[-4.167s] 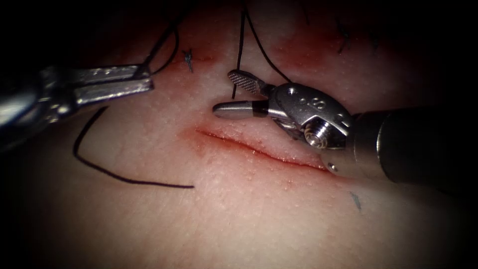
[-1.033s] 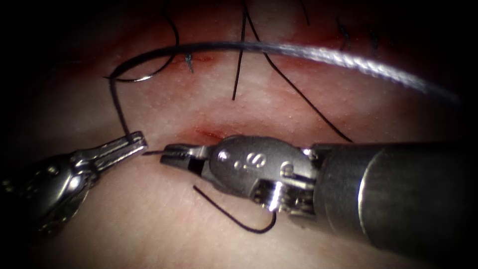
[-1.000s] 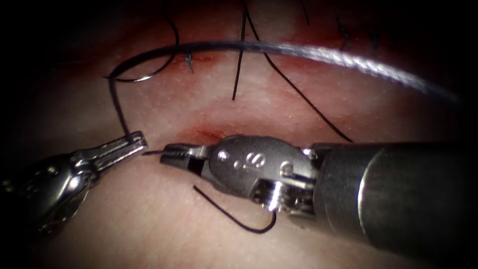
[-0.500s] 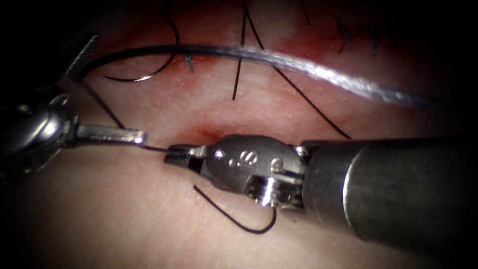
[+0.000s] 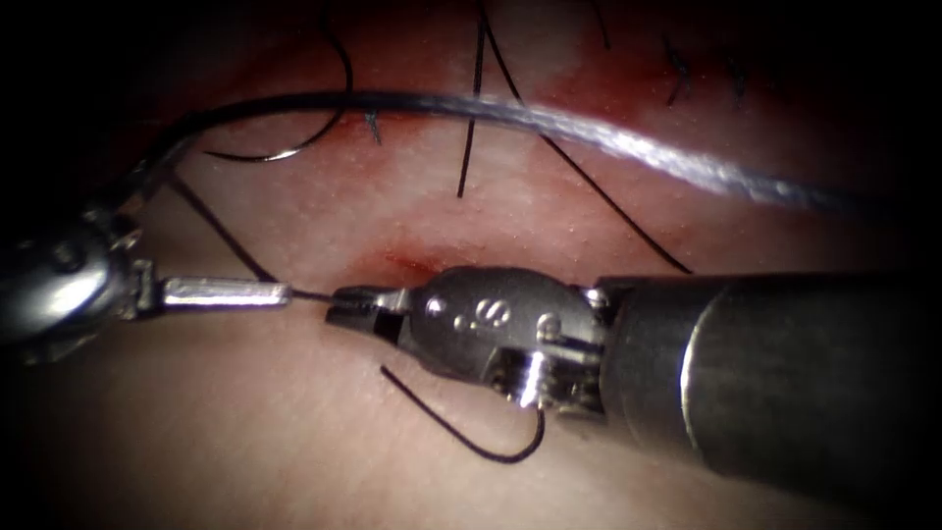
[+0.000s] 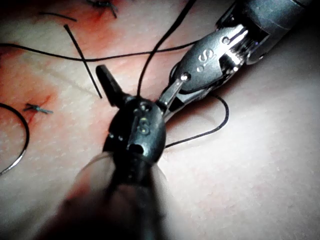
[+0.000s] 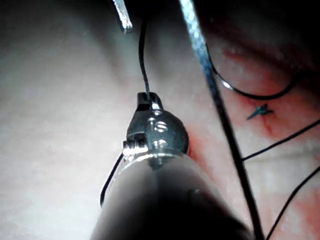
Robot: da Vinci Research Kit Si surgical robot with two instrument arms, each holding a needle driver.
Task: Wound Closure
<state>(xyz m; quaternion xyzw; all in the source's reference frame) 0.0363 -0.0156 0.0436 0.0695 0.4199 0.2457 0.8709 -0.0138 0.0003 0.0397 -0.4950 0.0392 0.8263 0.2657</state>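
Black thread (image 5: 312, 293) runs taut between the right tool (image 5: 339, 306), clamped on it, and the left tool (image 5: 280, 292), jaws apart; needle (image 5: 285, 152) lies on tissue (image 5: 294, 432) upper left.

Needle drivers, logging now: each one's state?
Left steel needle driver: open, holding nothing.
Right steel needle driver: shut on thin black thread.
Curved steel needle: held by neither, upper left of cut.

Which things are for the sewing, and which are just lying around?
Job: right tool, shut on thread; left tool, open, holding nothing; needle, loose on tissue, upper left of cut.
Lying about: loose thread end; red fluid.
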